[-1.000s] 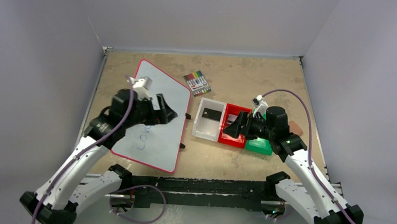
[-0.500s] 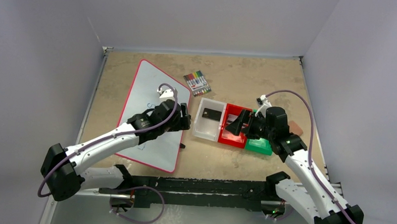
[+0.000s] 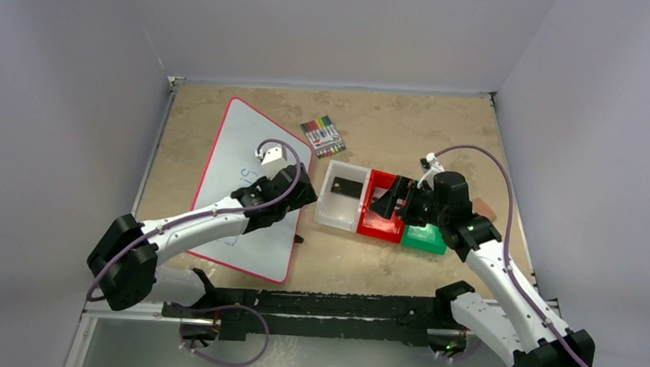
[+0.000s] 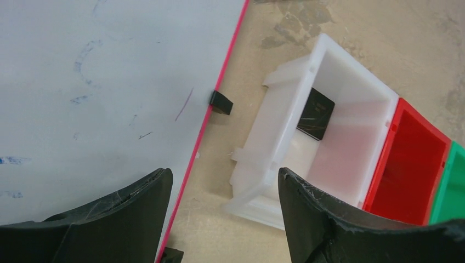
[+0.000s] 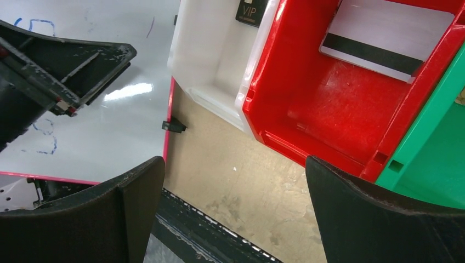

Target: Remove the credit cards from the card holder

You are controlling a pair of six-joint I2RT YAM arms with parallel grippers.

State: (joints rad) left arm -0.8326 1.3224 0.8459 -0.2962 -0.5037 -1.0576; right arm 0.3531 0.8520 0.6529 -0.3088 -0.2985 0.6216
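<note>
Since the earlier frame the left gripper (image 4: 222, 181) has travelled from the middle of the whiteboard (image 3: 244, 163) to the board's red-rimmed right edge, just beside the white bin (image 4: 285, 98). The right gripper (image 5: 234, 164) stays over the red bin (image 5: 329, 109). Both sets of jaws stand apart and hold nothing.

A glossy black card (image 4: 316, 114) (gold lettering "VIP") lies in the translucent white bin. A silver-grey card (image 5: 384, 33) with a dark stripe lies in the hard, smooth red bin. The card holder (image 3: 484, 209) shows only as a tan patch beyond the right arm. Blue scribbles on the whiteboard are partly hidden by the left arm.
</note>
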